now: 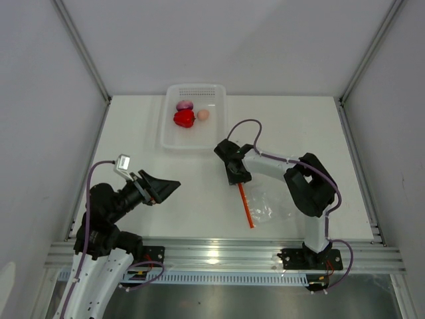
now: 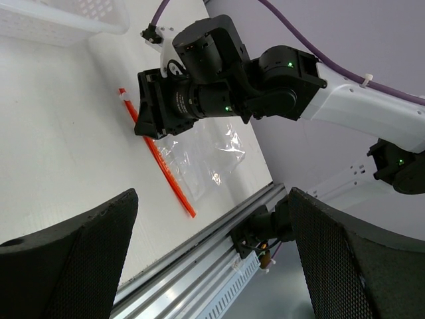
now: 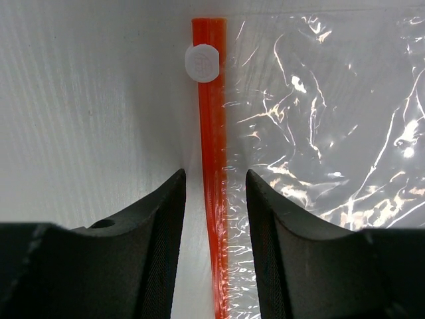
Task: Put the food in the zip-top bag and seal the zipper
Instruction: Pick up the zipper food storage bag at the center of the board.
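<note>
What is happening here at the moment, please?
The right gripper is down at the clear zip-top bag, its jaws apart on either side of the orange-red zipper, not clamping it. The left gripper hangs open, away from the bag. The three food pieces lie in the white tray; nothing is bagged yet.

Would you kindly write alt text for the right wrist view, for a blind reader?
The right gripper, fingers open, straddles the orange-red zipper without touching it. A small round white tab sits on the strip farther up, and the clear zip-top bag lies crinkled on the white table.
</note>
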Tool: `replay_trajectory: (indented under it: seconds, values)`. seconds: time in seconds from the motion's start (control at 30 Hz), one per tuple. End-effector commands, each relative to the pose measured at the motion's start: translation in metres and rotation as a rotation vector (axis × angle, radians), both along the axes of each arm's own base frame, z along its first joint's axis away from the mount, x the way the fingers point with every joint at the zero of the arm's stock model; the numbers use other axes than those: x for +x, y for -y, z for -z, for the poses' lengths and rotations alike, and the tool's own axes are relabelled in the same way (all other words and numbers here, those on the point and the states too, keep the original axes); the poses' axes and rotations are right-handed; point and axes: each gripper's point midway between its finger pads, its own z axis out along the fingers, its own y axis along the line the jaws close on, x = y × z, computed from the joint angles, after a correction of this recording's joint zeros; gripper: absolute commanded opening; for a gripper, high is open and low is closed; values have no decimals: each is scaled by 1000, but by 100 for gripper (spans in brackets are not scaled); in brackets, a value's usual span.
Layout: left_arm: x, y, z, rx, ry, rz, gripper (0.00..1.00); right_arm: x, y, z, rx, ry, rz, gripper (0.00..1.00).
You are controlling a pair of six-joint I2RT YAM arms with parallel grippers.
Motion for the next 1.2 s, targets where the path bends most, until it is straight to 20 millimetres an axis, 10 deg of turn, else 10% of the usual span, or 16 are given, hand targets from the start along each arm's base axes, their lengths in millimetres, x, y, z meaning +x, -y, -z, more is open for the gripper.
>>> replay_trajectory:
  seconds: [0.0, 0.53, 1.17]
  values:
    - [-1, 5, -1, -20, 0, 29, 96, 2, 0, -5, 45, 3, -1, 44]
    - [2, 7, -2, -19, 6, 41, 97, 4, 14, -3, 76, -27, -3, 40]
    - [6, 9, 10, -7, -22, 50, 97, 1, 9, -23, 147, -16, -17, 6]
